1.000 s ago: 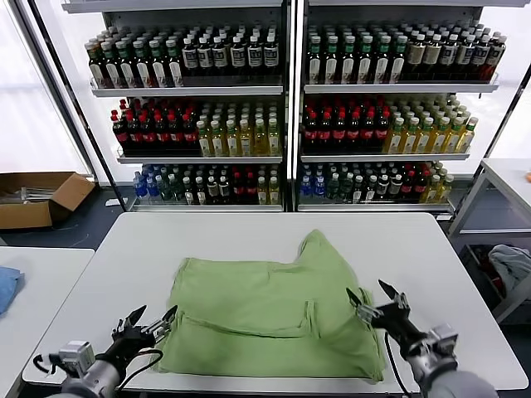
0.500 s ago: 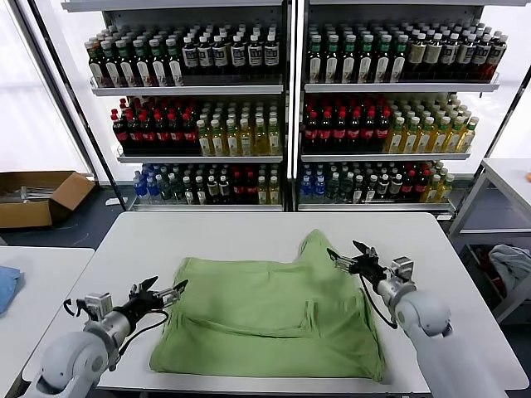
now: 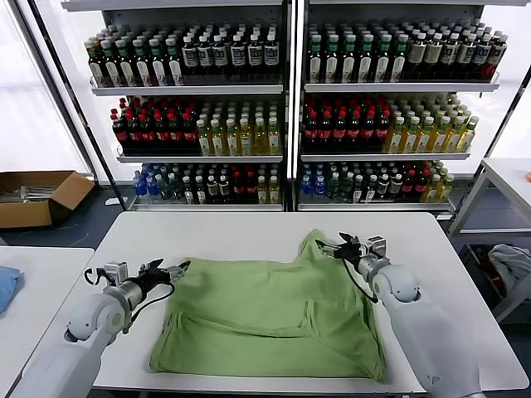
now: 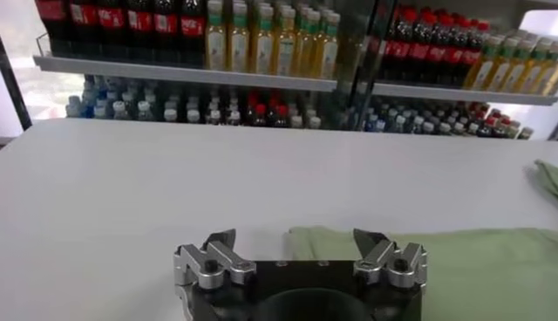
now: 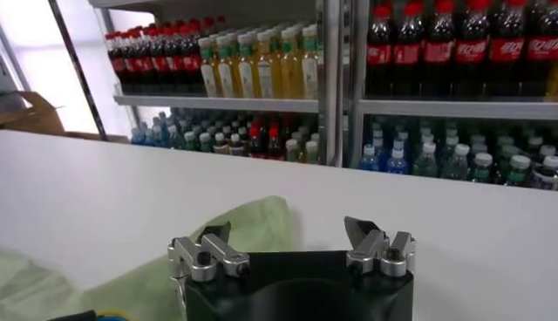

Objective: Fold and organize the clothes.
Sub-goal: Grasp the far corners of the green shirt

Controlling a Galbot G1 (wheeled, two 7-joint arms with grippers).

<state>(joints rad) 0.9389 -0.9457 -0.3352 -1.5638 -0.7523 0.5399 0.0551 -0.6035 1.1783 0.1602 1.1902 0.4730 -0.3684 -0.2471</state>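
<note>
The shirt point(image 3: 270, 311) lies partly folded on the bench point(image 3: 241, 232); both the left pincer point(image 3: 172, 272) and the right pincer point(image 3: 329, 247) gape empty at its far corners.

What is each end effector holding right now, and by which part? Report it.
Nothing is held. The left end effector is open at the shirt's far left corner; the right end effector is open at its far right peak.

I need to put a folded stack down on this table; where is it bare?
Bare: the far strip of the table behind the shirt, and its right side beyond the right gripper. Crowded: the left gripper at the shirt's left corner, and the near edge under the hem.
</note>
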